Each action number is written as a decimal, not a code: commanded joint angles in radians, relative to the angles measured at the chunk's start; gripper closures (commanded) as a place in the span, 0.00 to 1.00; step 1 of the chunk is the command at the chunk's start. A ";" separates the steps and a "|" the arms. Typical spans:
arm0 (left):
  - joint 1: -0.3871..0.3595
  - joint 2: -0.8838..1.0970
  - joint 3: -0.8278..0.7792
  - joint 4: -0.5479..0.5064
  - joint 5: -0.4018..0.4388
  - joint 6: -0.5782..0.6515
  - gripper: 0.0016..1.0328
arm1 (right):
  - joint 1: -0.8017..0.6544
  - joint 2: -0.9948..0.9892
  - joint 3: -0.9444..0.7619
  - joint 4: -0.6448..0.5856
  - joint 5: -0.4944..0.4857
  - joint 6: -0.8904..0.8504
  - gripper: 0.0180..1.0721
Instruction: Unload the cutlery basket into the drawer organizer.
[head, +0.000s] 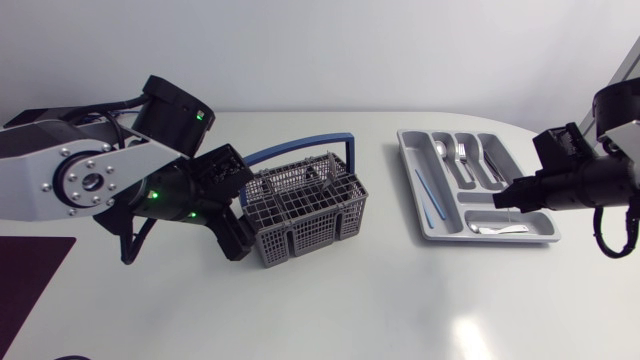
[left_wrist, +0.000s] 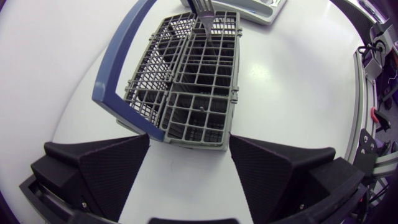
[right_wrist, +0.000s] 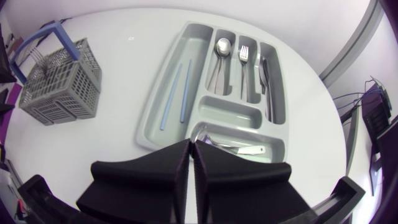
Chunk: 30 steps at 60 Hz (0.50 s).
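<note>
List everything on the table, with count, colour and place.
Cutlery basket: one, grey with blue handle, left of table's middle.
Basket fork: one, silver, tines up, basket's far end.
Drawer organizer: one, grey, table's right.
Sticks: two, light blue, organizer's long compartment.
Spoon, sorted fork, knife: silver, neighbouring compartments, counts unclear.
Small cutlery: silver, count unclear, compartment nearest right gripper.
Mat: one, dark purple, table's left edge.
Left gripper: black, open, at basket's near end.
Right gripper: black, shut, at organizer's near edge.

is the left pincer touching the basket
Cannot tell. In the left wrist view the basket has its near end between the open left pincer fingers, with no clear gap or contact.
</note>
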 joint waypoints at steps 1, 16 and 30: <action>-0.013 -0.015 -0.003 0.003 -0.008 0.010 0.04 | -0.027 0.070 -0.041 0.058 0.022 -0.086 0.95; -0.039 -0.009 0.010 0.005 -0.008 0.005 0.04 | -0.052 0.256 -0.129 0.380 0.178 -0.201 0.95; -0.071 0.049 0.028 0.060 -0.001 -0.005 0.04 | -0.037 0.317 -0.140 0.478 0.244 -0.208 0.50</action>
